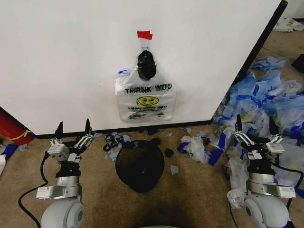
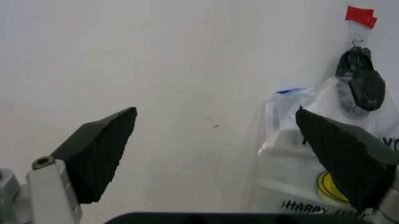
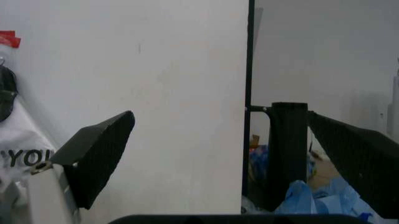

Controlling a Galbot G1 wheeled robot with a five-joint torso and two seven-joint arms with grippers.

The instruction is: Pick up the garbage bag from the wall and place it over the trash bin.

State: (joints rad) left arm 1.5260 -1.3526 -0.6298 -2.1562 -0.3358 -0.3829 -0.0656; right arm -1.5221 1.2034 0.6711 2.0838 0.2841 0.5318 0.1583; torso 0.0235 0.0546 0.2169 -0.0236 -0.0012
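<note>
The white wall [image 1: 71, 57] fills the space ahead. To the right, loose blue-and-clear bags [image 1: 266, 99] litter the floor. The garbage bag [image 1: 145, 100] hangs on the wall below a red tape piece [image 1: 144, 34]. Directly under it on the floor stands the trash bin [image 1: 140, 165]. The left gripper [image 1: 73, 129] and right gripper [image 1: 255, 126] wait raised on either side, fingers spread apart, holding nothing.
</note>
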